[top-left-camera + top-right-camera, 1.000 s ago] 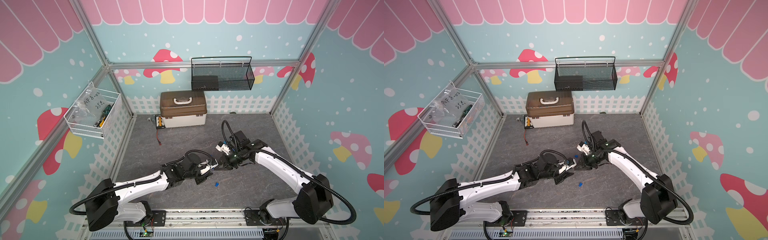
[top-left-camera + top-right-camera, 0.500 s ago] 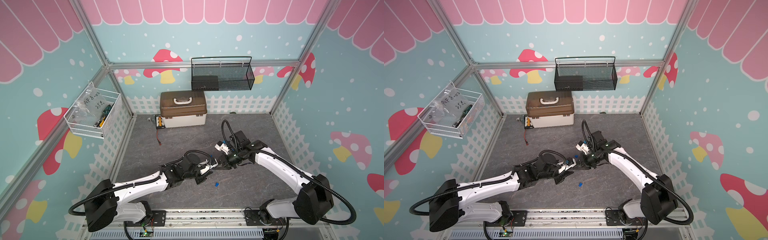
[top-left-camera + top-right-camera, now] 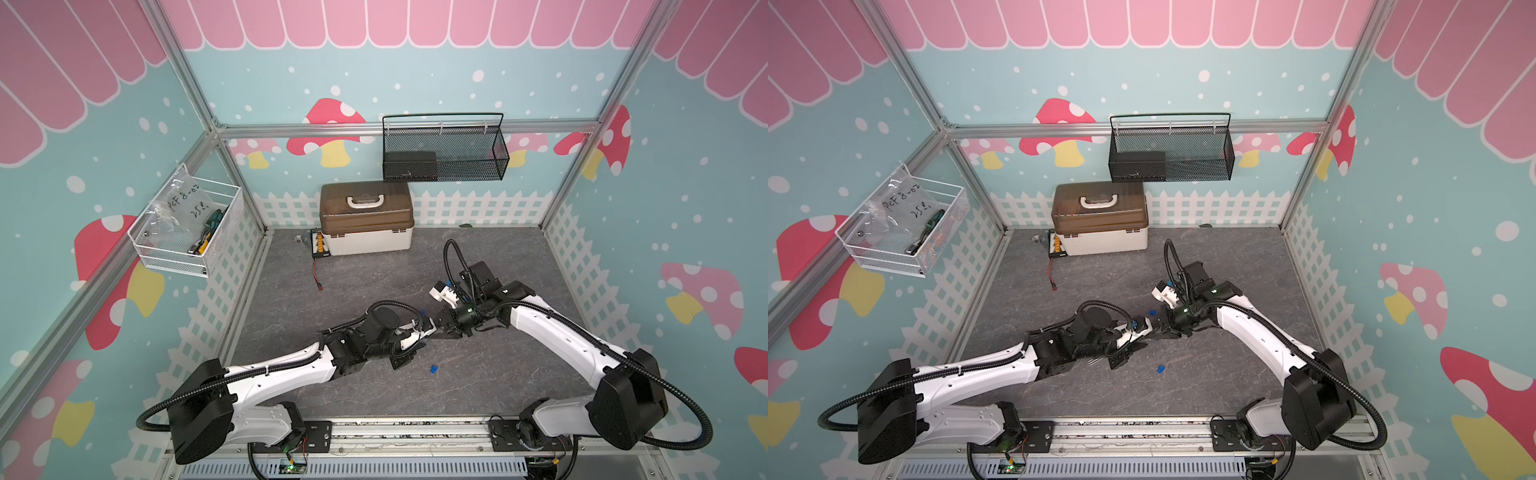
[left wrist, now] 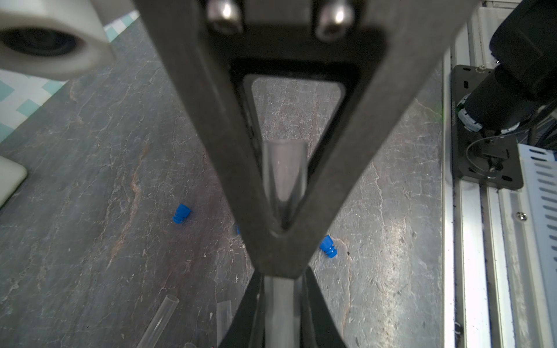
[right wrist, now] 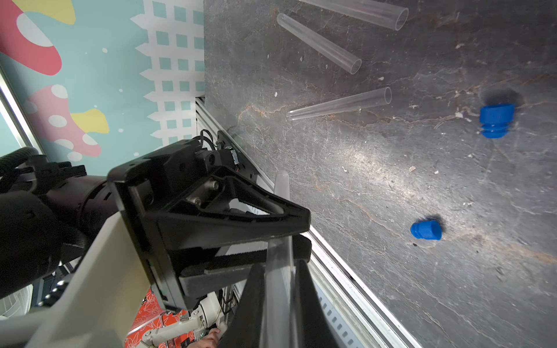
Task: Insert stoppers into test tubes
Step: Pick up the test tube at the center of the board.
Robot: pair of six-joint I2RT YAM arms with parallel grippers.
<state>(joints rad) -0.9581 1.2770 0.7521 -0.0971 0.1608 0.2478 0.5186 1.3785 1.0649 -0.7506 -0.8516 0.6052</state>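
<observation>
two claws clench one clear tube [image 4: 284, 174], held off the table [image 5: 391, 180]: left claw [image 4: 281, 241] and right claw [image 5: 278, 268] both grasp it. three more tubes [image 5: 340, 104] and blue stoppers [image 5: 426, 230] lie loose below. a handover seems underway; next, one claw should release and fetch a stopper.

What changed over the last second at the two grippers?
The left gripper closed its jaws on the tube that the right gripper was already holding, so both now grip it. Neither gripper visibly changed place. The right jaws stayed shut, and the loose stopper in front of them stayed where it lay.
</observation>
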